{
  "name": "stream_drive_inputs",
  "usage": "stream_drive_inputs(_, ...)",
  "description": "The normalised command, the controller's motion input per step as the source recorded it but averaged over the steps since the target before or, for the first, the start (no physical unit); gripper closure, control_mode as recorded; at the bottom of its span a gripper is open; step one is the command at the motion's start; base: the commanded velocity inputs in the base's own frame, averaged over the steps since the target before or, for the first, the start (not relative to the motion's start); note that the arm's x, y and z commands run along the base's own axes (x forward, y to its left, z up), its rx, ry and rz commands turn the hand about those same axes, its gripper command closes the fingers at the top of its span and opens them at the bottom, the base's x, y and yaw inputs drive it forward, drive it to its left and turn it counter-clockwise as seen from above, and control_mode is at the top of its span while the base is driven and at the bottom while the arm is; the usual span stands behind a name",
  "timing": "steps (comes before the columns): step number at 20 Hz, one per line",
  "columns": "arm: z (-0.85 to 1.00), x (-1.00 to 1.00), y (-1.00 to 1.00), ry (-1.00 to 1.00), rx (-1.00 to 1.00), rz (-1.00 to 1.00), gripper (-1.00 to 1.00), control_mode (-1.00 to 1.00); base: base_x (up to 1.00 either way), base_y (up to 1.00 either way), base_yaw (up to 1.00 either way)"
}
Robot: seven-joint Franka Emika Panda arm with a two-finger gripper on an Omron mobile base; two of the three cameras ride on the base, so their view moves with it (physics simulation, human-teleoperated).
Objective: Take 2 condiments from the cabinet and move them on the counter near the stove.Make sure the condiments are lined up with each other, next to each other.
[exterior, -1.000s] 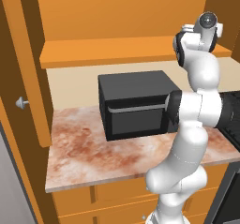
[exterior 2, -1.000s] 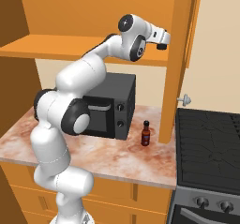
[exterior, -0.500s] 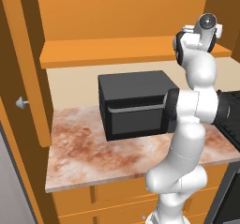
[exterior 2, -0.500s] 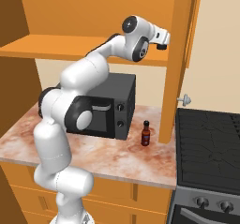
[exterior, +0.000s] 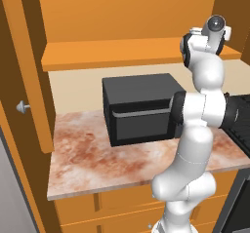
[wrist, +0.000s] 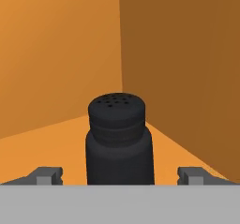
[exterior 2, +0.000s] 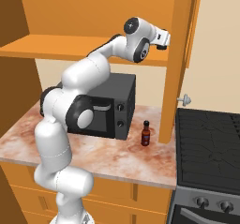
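Observation:
In the hand view the dark grey-black shaker (wrist: 119, 141) stands upright on the cabinet shelf (wrist: 42, 148), near the inner corner. My gripper (wrist: 119, 175) is open, one fingertip (wrist: 47, 174) on each side of the shaker, both apart from it. In the right base view my arm reaches up into the cabinet (exterior 2: 70, 49) and the hand end goes behind the open door panel (exterior 2: 180, 54). The dark red sauce bottle (exterior 2: 146, 134) stands upright on the marbled counter (exterior 2: 117, 157), between the microwave and the stove (exterior 2: 206, 143).
A black microwave (exterior 2: 110, 110) sits on the counter under the cabinet shelf (exterior: 122, 54). The open right door, with its round knob (exterior 2: 185, 99), hangs beside the bottle. The left door with its knob (exterior: 22, 106) stands open at the counter's (exterior: 93, 154) left end.
My hand has pushed a little further right into the cabinet, toward the shaker. The sauce bottle on the counter has not moved.

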Motion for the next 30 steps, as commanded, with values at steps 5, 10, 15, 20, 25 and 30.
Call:
stream_drive_inputs(5,-0.04,0.14,-0.01,0.0,0.0,0.0,1.0,-1.0,0.0,0.0,0.0)
stream_drive_inputs(10,-0.01,0.1,-0.03,0.0,0.0,0.0,1.0,-1.0,0.0,0.0,0.0)
stream_drive_inputs(15,-0.01,0.01,0.0,0.0,0.0,0.0,1.0,-1.0,0.0,0.0,0.0)
stream_drive_inputs(20,-0.01,-0.01,-0.03,0.0,0.01,0.0,1.0,-1.0,0.0,0.0,0.0)
stream_drive_inputs(25,-0.07,-0.16,-0.02,-0.01,0.01,0.0,1.0,-1.0,0.0,0.0,0.0)
stream_drive_inputs(30,-0.13,-0.5,0.0,-0.05,0.0,0.0,1.0,-1.0,0.0,0.0,0.0)
